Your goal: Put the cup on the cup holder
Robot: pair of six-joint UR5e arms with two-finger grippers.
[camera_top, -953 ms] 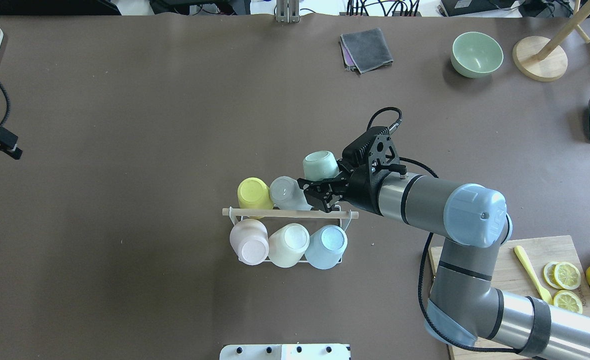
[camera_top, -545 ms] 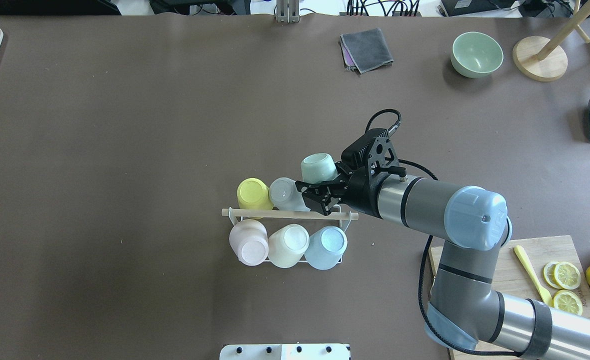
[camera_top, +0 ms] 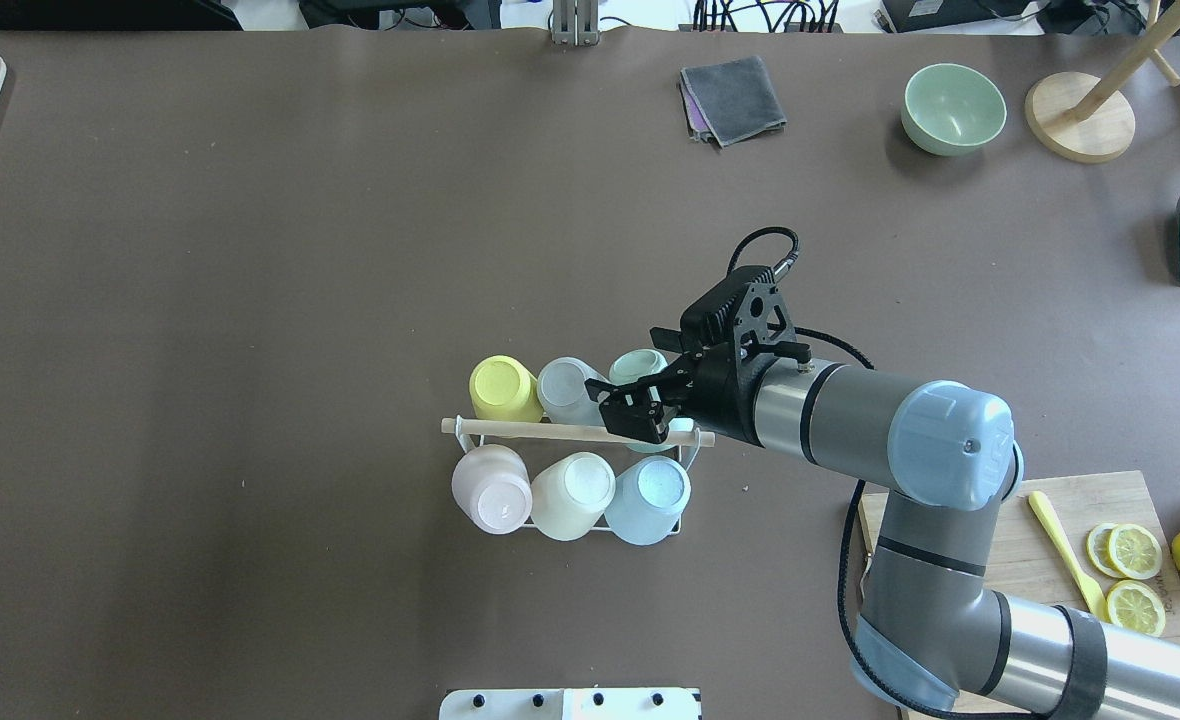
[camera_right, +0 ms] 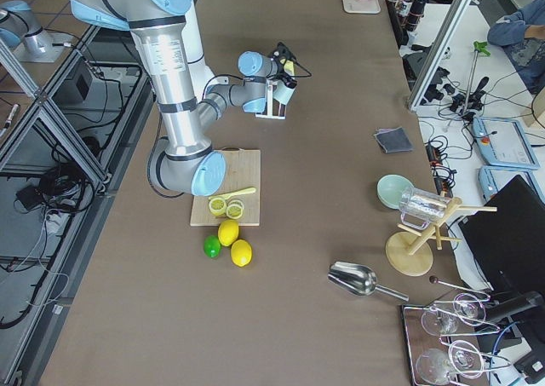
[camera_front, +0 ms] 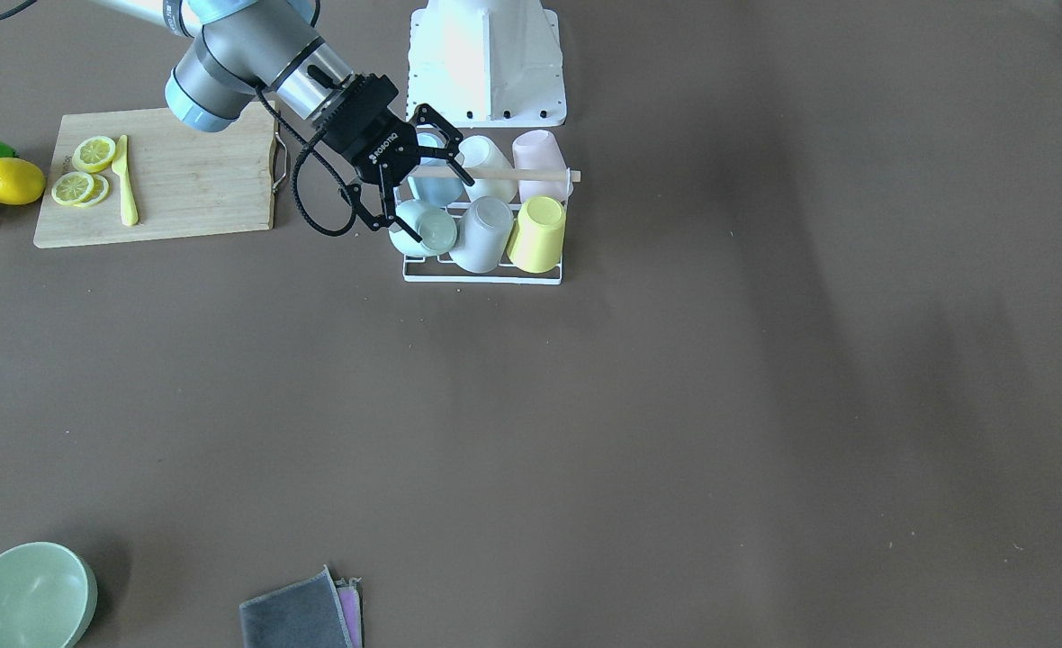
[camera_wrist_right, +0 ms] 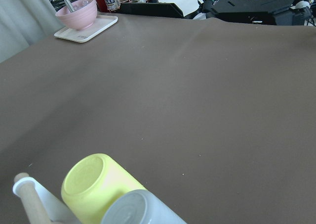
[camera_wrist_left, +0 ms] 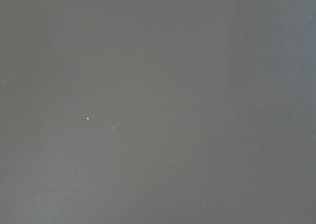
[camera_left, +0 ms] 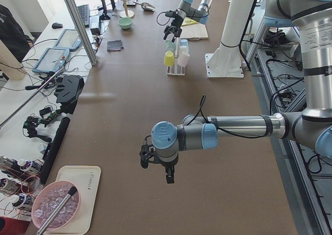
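**Toward the robot's edge of the table [camera_top: 250,250]: green cup [camera_top: 638,363] at the cup holder [camera_top: 525,428]**

Your right gripper [camera_top: 633,408] is open around it at the holder's right end, beside the grey cup [camera_top: 568,388]. Its long axis leans, base up toward the far edge, mouth down. The left gripper [camera_left: 158,167]'s jaws are open.

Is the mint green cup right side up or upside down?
Upside down, tilted: the mint green cup shows its base, like the grey cup beside it on the cup holder.
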